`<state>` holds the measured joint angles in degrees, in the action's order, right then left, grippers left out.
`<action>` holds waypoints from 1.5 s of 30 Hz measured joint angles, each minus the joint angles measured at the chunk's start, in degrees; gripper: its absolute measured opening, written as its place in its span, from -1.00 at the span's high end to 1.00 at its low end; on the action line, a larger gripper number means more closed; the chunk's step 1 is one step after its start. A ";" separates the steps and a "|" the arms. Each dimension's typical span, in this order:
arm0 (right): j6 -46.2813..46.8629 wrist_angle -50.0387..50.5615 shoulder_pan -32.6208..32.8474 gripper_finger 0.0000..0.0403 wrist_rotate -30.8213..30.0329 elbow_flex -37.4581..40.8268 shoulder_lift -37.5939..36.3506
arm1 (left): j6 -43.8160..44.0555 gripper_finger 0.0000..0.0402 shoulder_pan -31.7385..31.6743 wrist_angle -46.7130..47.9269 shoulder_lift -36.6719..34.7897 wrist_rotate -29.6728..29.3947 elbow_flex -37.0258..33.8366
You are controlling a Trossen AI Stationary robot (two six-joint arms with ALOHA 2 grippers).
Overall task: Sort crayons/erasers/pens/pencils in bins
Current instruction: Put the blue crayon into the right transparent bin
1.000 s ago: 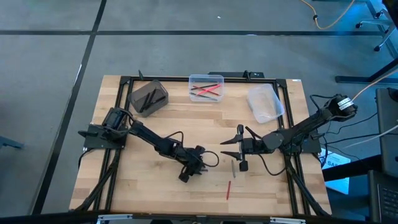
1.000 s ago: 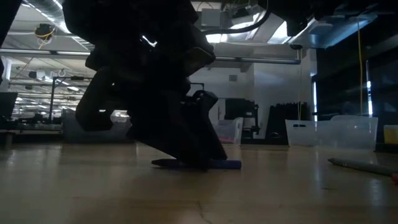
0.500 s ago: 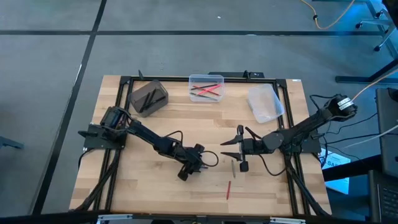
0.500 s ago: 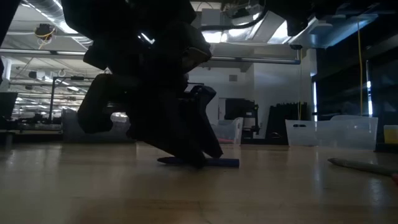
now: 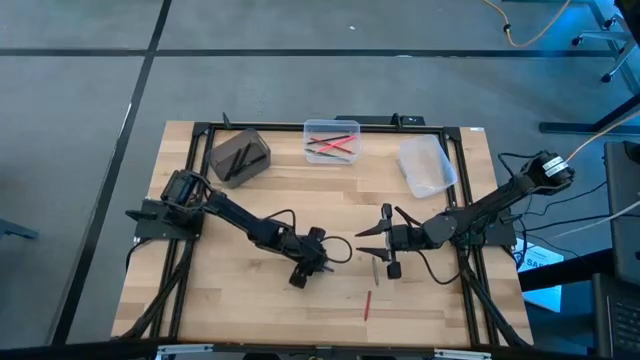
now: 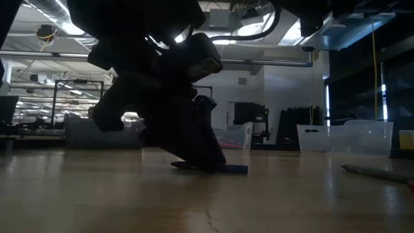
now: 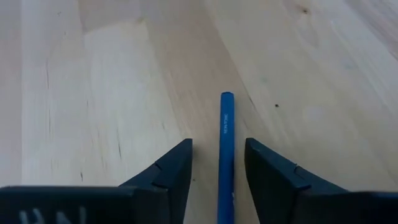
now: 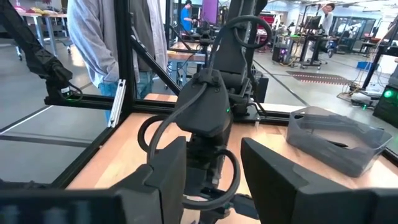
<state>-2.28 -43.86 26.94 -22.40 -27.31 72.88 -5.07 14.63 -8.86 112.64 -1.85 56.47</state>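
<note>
Left gripper (image 7: pixel 217 165) straddles a blue pen (image 7: pixel 226 155) at the table's centre.

Your left fingers (image 7: pixel 171 171) are spread slightly, either side of the pen, which lies flat on the wood (image 5: pixel 230 290); you have no grip on it. Your right gripper (image 5: pixel 372 240) hovers right of centre, fingers partly open and empty. In the high view, a grey stick (image 5: pixel 375 268) and a red stick (image 5: pixel 367 304) lie lower centre; three bins (image 5: pixel 331 140) line the top edge.

Small print runs along the blue pen (image 7: pixel 226 163) barrel, too fine to read; pale letters at the left gripper (image 7: pixel 217 163) housing edge are cut off, unreadable; nothing else carries legible text.
</note>
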 joint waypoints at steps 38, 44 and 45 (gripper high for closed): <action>-1.29 -0.63 -1.27 0.21 -0.45 0.00 -3.26 | -0.22 0.98 -3.88 -3.21 -3.56 -5.68 -0.17; -0.99 -1.40 -1.27 0.21 -0.45 0.00 -3.28 | -0.60 0.99 -3.74 -3.64 -3.63 -5.50 -0.17; -0.96 -1.40 -1.27 0.21 -0.45 0.00 -3.28 | -0.60 0.99 -3.64 -3.57 -3.65 -5.35 -0.16</action>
<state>-3.25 -45.25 25.67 -22.85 -27.31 69.60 -5.67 10.99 -12.43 108.99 -7.20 56.31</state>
